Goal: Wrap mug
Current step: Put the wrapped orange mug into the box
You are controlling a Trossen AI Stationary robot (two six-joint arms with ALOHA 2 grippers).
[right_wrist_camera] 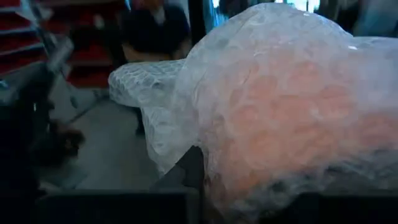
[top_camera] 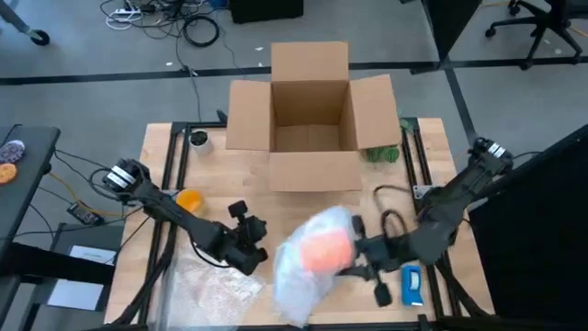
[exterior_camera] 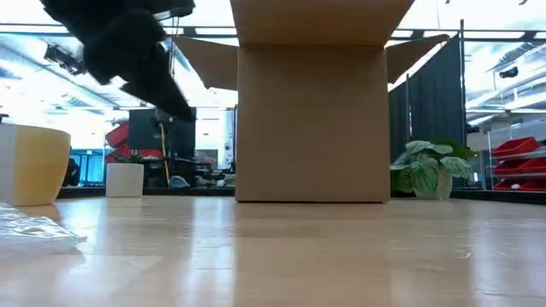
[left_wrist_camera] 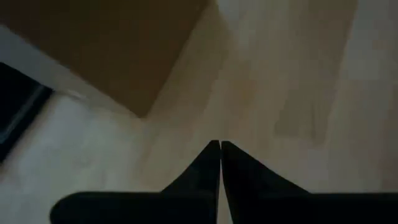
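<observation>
Pale wooden surface (top_camera: pixel 303 207) is carrying an open cardboard box (top_camera: pixel 310 110) toward twelve o'clock. Near five o'clock, the right gripper (top_camera: pixel 360 260) is clamping the orange mug (top_camera: pixel 323 249) inside its bubble wrap (top_camera: pixel 308 267), lifting the already wrapped bundle. The left gripper (top_camera: pixel 250 250), fingers pressed together empty, is hovering just at its nine o'clock side, idle

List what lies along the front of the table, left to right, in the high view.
Loose bubble wrap → left claw → wrapped mug → right claw → blue-and-white object.
</observation>
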